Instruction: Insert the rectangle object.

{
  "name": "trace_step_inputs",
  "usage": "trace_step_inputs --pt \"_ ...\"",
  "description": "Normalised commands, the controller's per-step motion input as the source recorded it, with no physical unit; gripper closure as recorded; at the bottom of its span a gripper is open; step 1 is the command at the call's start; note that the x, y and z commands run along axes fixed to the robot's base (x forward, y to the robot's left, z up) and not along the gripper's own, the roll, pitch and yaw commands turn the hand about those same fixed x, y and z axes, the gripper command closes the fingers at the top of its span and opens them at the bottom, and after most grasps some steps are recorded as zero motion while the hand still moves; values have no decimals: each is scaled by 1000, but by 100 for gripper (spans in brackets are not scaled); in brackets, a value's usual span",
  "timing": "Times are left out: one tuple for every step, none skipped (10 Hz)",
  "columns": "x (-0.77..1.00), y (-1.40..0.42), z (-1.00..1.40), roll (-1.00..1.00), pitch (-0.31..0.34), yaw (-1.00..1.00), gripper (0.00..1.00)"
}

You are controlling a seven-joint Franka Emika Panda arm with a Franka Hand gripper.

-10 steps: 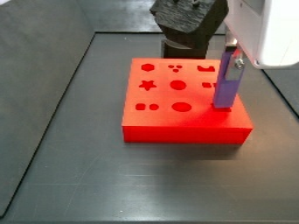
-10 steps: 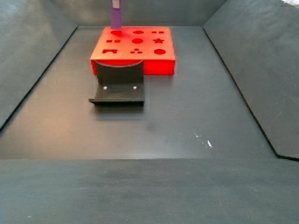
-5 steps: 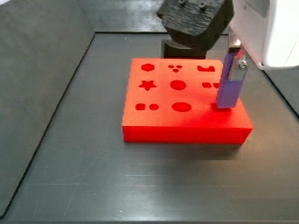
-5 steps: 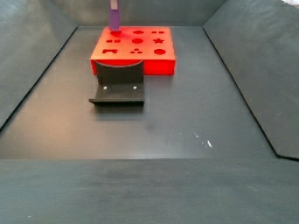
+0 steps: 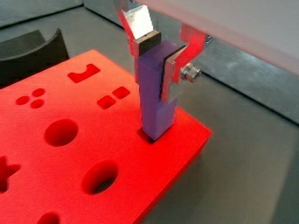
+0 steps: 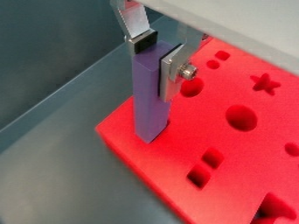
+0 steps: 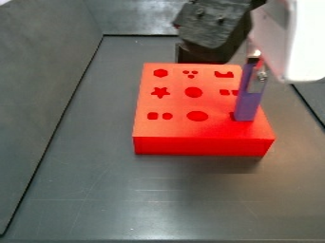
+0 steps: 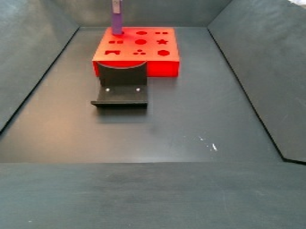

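I see my pincer (image 5: 160,54) clamped on the top of the long, slim blue-purple rectangular bar (image 5: 156,94), upright with its lower end just over a slot by the corner of the flat red block with shaped holes (image 5: 70,149). The dark L-shaped fixture (image 8: 121,89) sits just beside the block on the dark counter (image 8: 180,134).

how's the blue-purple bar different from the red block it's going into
The rectangle object is slim, blue-purple and stands upright, its top between the fingers of the gripper; the red block is wide, flat and lies on the floor. The bar's faces are plain, the block's top has shaped holes. Both have flat faces and square edges.
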Motion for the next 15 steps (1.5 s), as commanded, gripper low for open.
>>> trace_step_inputs --pt "-409 0 0 0 0 -97 100" --pt "-106 0 -26 17 0 0 100" --pt "20 -49 -60 84 0 0 100" --pt "0 0 0 16 0 0 100" --pt "0 -14 -60 40 0 0 100" --pt "289 -143 -460 120 199 -186 100" --pt "429 -140 -440 166 321 -249 100" --pt "391 -117 -317 151 384 -229 100" --pt "417 -157 -197 129 459 -123 100" --pt "351 -106 0 117 500 -20 100" --pt "349 -106 17 100 500 0 100" --pt "383 -143 0 46 500 0 100" --pt "640 -14 -303 -34 434 -51 100" --pt "597 54 -274 -171 229 -57 100" --pt "551 211 -431 -184 131 -34 100"
